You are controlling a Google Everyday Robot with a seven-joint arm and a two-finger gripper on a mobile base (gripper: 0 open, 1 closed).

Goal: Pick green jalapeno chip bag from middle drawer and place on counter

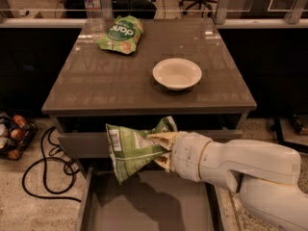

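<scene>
My gripper (161, 148) is shut on the green jalapeno chip bag (132, 148), a crinkled striped green bag with a barcode at its left edge. I hold it in the air above the open middle drawer (149, 206), in front of the cabinet's upper drawer front and just below the counter's front edge. The drawer's flat grey bottom lies bare below the bag, with the bag's shadow on it. The counter (120, 76) is the glossy grey-brown top behind and above the bag. My white arm comes in from the lower right.
A white bowl (176, 73) sits right of centre on the counter. A brighter green bag with white lettering (120, 33) and a clear bottle (94, 6) stand at the back left. Cables (43, 170) and a basket (12, 136) lie on the floor at left.
</scene>
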